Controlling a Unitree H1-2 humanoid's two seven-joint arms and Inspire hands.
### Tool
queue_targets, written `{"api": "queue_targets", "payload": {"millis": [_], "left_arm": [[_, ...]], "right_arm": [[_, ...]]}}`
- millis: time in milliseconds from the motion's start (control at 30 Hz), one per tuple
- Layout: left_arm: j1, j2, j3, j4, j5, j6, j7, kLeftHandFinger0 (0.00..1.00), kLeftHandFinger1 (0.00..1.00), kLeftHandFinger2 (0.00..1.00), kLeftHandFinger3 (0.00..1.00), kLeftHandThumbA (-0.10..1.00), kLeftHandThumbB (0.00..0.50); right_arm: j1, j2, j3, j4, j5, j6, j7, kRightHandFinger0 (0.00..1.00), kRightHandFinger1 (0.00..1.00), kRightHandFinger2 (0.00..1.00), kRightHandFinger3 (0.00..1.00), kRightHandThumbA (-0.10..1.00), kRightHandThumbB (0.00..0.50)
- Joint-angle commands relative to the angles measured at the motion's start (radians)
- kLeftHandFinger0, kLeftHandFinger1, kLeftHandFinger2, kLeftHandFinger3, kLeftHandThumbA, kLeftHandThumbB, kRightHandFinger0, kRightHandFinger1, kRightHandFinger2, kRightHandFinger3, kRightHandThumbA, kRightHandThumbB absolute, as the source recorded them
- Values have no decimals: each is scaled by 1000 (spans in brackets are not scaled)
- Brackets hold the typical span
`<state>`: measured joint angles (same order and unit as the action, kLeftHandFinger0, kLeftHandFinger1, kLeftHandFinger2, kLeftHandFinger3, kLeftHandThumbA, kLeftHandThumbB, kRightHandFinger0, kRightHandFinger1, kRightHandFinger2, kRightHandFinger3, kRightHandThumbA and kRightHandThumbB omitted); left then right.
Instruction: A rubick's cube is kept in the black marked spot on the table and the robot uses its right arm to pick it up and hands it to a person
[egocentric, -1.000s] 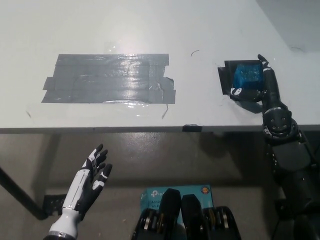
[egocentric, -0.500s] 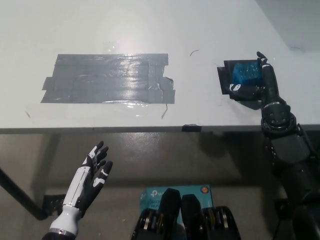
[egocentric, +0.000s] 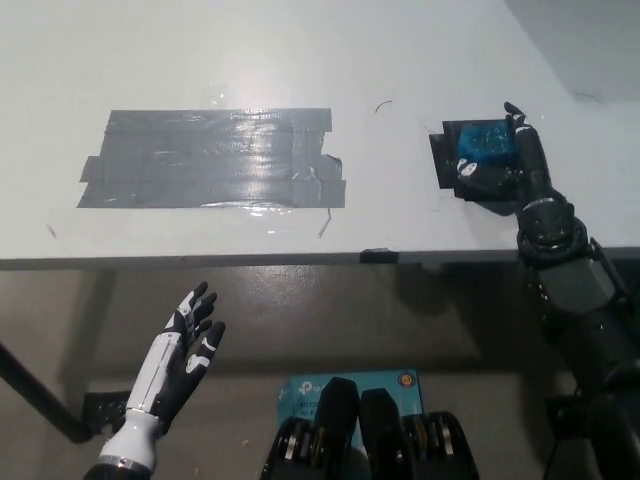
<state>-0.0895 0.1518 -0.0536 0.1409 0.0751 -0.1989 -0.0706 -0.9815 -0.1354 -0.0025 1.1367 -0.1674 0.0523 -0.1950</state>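
Head view, the only one on offer. The right hand (egocentric: 505, 165) is up on the surface (egocentric: 300, 50), reaching in from the near right edge, and it is right at the cube (egocentric: 482, 142). The blue cube sits on the black spot (egocentric: 441, 158), touching the hand on the hand's far-left side. One finger runs up along the cube's right face and pokes out past its far corner; other fingers curl in at the cube's near edge. So the hand is wrapped around two sides of the cube, but whether it is truly clamped or just cupping it cannot be told from here, as the black fingers merge with the black spot beneath.

The cube looks square-on, with no long axis to speak of; it lies flat on the spot, not lifted as far as can be judged.

The left hand (egocentric: 180, 355) is far off to the left of the right hand, below the surface's near edge, fingers spread, holding nothing. The grey tape patch (egocentric: 215, 157) lies beyond the left hand, well clear of the cube.

The right hand is plainly the nearer one. The lift likely hinges on the fingers closing across the cube's opposite faces before rising.
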Motion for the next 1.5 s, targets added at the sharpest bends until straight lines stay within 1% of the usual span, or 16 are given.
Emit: {"api": "queue_targets", "payload": {"millis": [0, 67, 100, 133, 167, 233, 267, 300, 333, 500, 600, 800, 933, 1033, 1167, 1467], "left_arm": [[-21, 9, 3, -23, 2, -30, -5, 1000, 1000, 1000, 1000, 813, 212], [-21, 9, 3, -22, 0, -30, -6, 1000, 1000, 1000, 1000, 810, 214], [-22, 9, 3, -21, 0, -33, -6, 1000, 1000, 1000, 1000, 810, 215], [-22, 9, 3, -21, -1, -32, -8, 1000, 1000, 1000, 1000, 809, 211], [-21, 10, 3, -22, -1, -31, -8, 1000, 1000, 1000, 1000, 809, 211], [-21, 10, 2, -25, -2, -28, -10, 1000, 1000, 1000, 1000, 809, 211], [-21, 11, 2, -24, -3, -31, -11, 1000, 1000, 1000, 1000, 808, 210], [-21, 11, 2, -22, -2, -35, -10, 1000, 1000, 1000, 1000, 807, 212], [-21, 10, 2, -22, 0, -34, -9, 1000, 1000, 1000, 1000, 807, 212], [-33, 13, 2, -23, 4, -30, -9, 1000, 1000, 1000, 1000, 802, 206], [-33, 14, 2, -23, 6, -28, -8, 1000, 1000, 1000, 1000, 810, 211], [-35, 14, 3, -29, 2, -18, -10, 1000, 1000, 1000, 1000, 813, 217], [-40, 14, 5, -26, -8, -20, -14, 1000, 1000, 1000, 1000, 809, 216], [-40, 17, 3, -25, 7, -16, -10, 1000, 1000, 1000, 1000, 829, 220], [-43, 16, 5, -20, 2, -22, -10, 1000, 1000, 1000, 1000, 826, 219], [-44, 17, 4, -18, 6, -24, -7, 1000, 1000, 1000, 1000, 819, 207]], "right_arm": [[-37, -14, 34, 57, -12, 148, 63, 734, 849, 1000, 1000, 182, 304], [-34, -16, 60, 51, -35, 161, 38, 228, 373, 558, 959, -21, 297], [-26, -18, 77, 35, -49, 159, 23, 59, 185, 330, 664, -84, 282], [-16, -19, 80, 23, -50, 139, 10, 37, 246, 425, 456, -99, 276], [-11, -21, 85, 16, -51, 124, 6, 20, 285, 486, 435, -100, 261], [-6, -24, 92, 11, -50, 115, 6, 6, 311, 597, 515, -100, 257], [-4, -24, 92, 4, -48, 118, 5, 32, 390, 667, 591, -100, 241], [-1, -24, 89, 1, -44, 104, -1, 81, 528, 811, 678, -100, 233], [0, -24, 86, 1, -40, 96, -5, 109, 581, 860, 735, -100, 233], [9, -29, 67, -28, -23, 62, -24, 147, 626, 912, 773, -100, 241], [16, -30, 65, -46, -26, 50, -42, 190, 672, 978, 825, -100, 210], [29, -30, 29, -118, -4, 43, -65, 223, 680, 940, 791, -100, 191], [68, -23, -18, -319, 15, 61, -74, 87, 497, 836, 771, -100, 186], [100, -20, -29, -476, 5, 92, -67, 15, 447, 811, 773, -100, 189], [131, -10, -47, -665, 8, 122, -61, 0, 323, 733, 774, -100, 183], [181, 18, -63, -1062, 14, 221, -35, 0, 402, 781, 813, -100, 184]]}}
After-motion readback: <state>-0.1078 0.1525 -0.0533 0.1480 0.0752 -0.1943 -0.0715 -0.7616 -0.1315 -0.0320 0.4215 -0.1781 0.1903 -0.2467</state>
